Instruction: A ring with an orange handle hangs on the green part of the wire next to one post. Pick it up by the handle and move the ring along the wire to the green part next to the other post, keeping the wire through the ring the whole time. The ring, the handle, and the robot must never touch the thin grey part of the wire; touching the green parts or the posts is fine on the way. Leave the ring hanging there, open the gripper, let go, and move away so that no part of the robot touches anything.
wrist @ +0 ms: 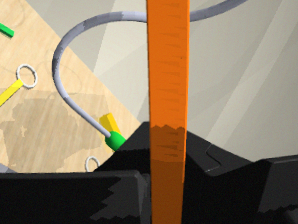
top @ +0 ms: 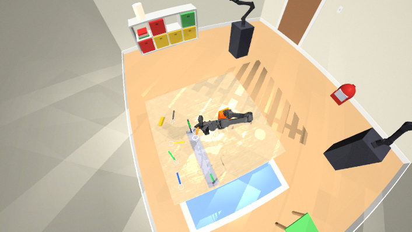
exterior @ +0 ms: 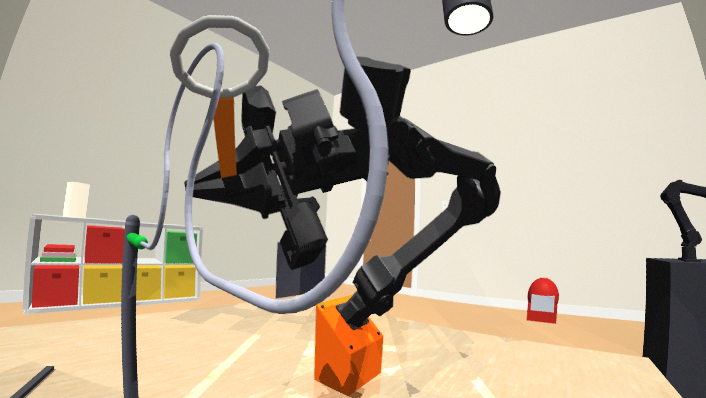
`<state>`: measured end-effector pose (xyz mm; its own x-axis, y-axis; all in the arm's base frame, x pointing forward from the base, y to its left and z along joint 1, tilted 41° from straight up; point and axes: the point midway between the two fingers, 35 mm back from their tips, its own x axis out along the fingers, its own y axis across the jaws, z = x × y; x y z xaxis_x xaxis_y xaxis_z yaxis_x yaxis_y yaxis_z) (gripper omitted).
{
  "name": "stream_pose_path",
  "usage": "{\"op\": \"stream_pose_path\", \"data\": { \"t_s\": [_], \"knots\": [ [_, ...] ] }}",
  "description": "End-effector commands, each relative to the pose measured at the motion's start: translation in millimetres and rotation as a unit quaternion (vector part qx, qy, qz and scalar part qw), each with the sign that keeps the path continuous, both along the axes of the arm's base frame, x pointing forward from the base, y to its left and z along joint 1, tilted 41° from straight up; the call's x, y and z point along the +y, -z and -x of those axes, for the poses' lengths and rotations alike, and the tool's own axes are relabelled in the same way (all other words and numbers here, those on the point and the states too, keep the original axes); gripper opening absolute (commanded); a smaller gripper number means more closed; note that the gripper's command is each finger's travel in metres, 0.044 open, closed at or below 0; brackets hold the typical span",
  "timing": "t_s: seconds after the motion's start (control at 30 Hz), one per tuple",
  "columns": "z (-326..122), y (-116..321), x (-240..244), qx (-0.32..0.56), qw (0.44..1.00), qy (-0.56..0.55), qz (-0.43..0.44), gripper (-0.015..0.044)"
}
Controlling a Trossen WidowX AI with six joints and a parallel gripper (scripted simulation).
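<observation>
My gripper (exterior: 225, 182) is shut on the orange handle (exterior: 225, 137) of the grey ring (exterior: 219, 55), holding it upright high above the table. The thin grey wire (exterior: 200, 145) loops up through the ring; I cannot tell whether they touch. In the wrist view the handle (wrist: 166, 103) runs straight up from between my fingers, with the wire (wrist: 73, 90) curving behind it down to a green end (wrist: 116, 140). A dark post (exterior: 130, 300) carries a green wire end (exterior: 135, 240). From above, the handle (top: 197, 130) and ring (top: 195, 137) sit near the far post (top: 189, 125) of the grey base strip (top: 202, 158); the other green end (top: 212, 177) is at the near post.
Several spare rings with yellow (top: 178, 142), green (top: 171, 155), blue (top: 178, 178) and grey (top: 173, 115) handles lie on the table left of the strip, plus a yellow block (top: 161, 121). My orange base (exterior: 348, 345) stands to the right. A shelf (top: 163, 27) stands by the back wall.
</observation>
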<state>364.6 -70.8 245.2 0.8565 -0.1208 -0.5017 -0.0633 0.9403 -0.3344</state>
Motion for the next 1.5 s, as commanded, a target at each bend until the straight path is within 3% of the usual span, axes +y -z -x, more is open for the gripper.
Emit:
{"op": "stream_pose_path", "data": {
  "t_s": [0.0,0.73,1.47],
  "knots": [
    [0,2,4,-0.002,0.999,0.002,-0.043,-0.0150],
    [-2,5,35,-0.014,0.963,0.004,-0.270,-0.0150],
    [-4,-7,65,-0.026,0.871,0.006,-0.490,-0.0150]
  ]
}}
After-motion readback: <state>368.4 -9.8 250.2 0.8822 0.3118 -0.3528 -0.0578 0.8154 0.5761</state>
